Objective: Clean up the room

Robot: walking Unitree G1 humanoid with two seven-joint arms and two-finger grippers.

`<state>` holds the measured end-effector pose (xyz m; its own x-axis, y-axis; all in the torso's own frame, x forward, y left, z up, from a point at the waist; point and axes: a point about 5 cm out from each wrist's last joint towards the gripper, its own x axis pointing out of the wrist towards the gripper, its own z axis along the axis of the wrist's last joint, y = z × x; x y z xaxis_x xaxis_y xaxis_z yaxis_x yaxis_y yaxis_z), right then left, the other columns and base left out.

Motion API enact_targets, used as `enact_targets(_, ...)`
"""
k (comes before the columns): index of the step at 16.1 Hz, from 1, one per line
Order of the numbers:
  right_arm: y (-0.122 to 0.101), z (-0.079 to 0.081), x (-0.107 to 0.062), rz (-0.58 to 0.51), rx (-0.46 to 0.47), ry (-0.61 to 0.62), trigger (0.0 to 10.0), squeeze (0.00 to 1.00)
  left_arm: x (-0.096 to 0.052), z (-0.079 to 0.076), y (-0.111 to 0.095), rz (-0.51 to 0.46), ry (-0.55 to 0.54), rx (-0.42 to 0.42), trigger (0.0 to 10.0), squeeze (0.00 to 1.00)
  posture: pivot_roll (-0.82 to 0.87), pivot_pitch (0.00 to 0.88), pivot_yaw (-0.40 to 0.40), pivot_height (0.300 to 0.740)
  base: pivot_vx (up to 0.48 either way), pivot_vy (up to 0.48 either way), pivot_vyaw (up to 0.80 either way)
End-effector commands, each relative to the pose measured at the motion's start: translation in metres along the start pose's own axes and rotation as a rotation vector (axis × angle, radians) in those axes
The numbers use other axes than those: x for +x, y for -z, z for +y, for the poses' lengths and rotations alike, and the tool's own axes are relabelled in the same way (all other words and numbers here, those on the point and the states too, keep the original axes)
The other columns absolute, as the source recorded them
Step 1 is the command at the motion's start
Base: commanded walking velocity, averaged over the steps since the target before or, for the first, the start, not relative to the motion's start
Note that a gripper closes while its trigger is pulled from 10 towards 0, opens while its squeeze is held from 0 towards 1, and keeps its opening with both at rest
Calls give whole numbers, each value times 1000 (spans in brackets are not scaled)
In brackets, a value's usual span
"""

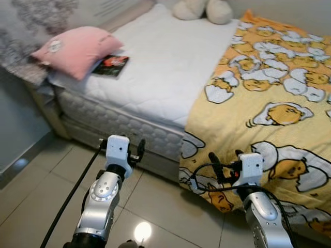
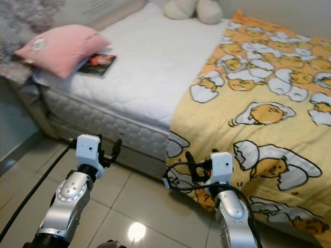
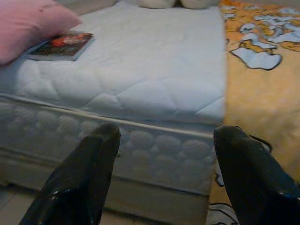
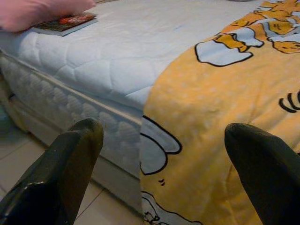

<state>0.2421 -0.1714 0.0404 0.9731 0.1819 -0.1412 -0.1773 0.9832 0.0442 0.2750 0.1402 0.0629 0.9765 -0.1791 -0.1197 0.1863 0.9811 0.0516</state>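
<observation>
From the head cameras: the bed lies ahead, its bare white mattress top showing near the pink pillow. A book lies flat on the mattress, touching the pillow's edge, probably the stray item to tidy. The yellow cartoon-print blanket covers the bed's right half and drapes over its side toward the floor. A plush toy sits at the bed's far end.

Left wrist view: the left gripper, fingers spread and empty, faces the mattress side, the book beyond it.

Right wrist view: the right gripper, also spread wide and holding nothing, faces the blanket's hanging edge, seemingly ready to grab it.
</observation>
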Motion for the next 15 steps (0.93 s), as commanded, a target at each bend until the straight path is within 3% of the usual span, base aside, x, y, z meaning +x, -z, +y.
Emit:
enact_targets(1, -2, -3, -2, -1, -2, 2, 10000, 0, 3, -5, -3, -10, 10, 17, 10000, 0, -10, 0, -21, 740, 0, 0, 500)
enact_targets(5, -2, -7, -3, 10, -5, 1, 10000, 0, 1, -6, 3, 20, -17, 42, 10000, 0, -19, 0, -26, 740, 0, -338, 502)
enact_targets(7, -6, -11, -2, -8, -61, 8, 10000, 0, 0, -4, 8, 51, -61, 15, 10000, 0, -29, 0, -19, 740, 0, -426, 503)
enact_targets(9, -6, -12, -2, -7, -46, 18, 10000, 0, -1, -6, 8, 46, -49, -84, 10000, 0, -34, 0, -12, 740, 0, -422, 503)
enact_targets(11, -6, -22, -5, -7, -60, 76, 10000, 0, -3, -9, 7, 34, -37, -44, 10000, 0, -28, 0, -11, 740, 0, -420, 497)
enact_targets(12, -4, -26, -7, 0, -114, 70, 10000, 0, -2, -10, 8, 37, -39, -51, 10000, 0, -25, 0, -18, 740, 0, -424, 506)
enact_targets(14, -3, -29, -8, 11, -109, 56, 10000, 0, 4, -11, 3, 15, -29, -85, 10000, 0, -19, 0, -29, 740, 0, 0, 500)
enact_targets(15, -4, -31, -7, 14, -115, 45, 10000, 0, 8, -13, -1, 1, -23, -35, 10000, 0, -13, 0, -37, 740, 0, 0, 500)
